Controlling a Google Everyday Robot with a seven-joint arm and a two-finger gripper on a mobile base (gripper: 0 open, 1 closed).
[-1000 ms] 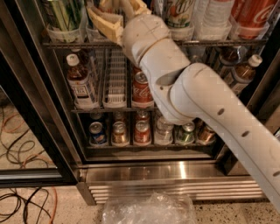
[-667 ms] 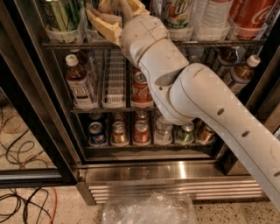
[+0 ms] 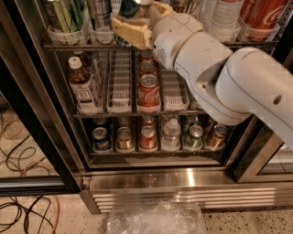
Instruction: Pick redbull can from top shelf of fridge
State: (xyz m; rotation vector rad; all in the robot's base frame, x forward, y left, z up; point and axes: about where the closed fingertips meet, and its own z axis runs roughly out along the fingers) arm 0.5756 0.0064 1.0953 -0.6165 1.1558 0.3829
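1. The redbull can (image 3: 100,14), a slim silver-and-blue metal can, stands upright at the front edge of the top shelf (image 3: 82,46), a metal wire rack. It sits in one of the clear-white plastic lane cups; its lid is cut off at the top of the view. The cup probably keeps it from tipping and holds it forward within reach.
2. Close on its left is a green striped can (image 3: 66,16) in its own cup. Close on its right is a darker blue can (image 3: 131,6), partly hidden. The tight spacing leaves little room beside the target.
3. The tan two-finger gripper (image 3: 132,31) is at the shelf's front edge, level with the cups. It is just right of the redbull can and closed around the darker blue can. My reading is that the grasp is already made.
4. The thick white jointed arm (image 3: 229,68) rises from the lower right, crossing in front of the middle shelf. That slant suits a reach up to the highest rack.
5. The tall dark-framed drinks fridge (image 3: 174,178) holds other stock lower down. There are red cola cans (image 3: 149,93) in white ribbed lanes, a brown white-capped bottle (image 3: 82,87), and a bottom row of mixed cans (image 3: 149,137).
6. On the floor lie crumpled clear plastic (image 3: 155,219) and loose cables (image 3: 18,151), both well apart from the reach.
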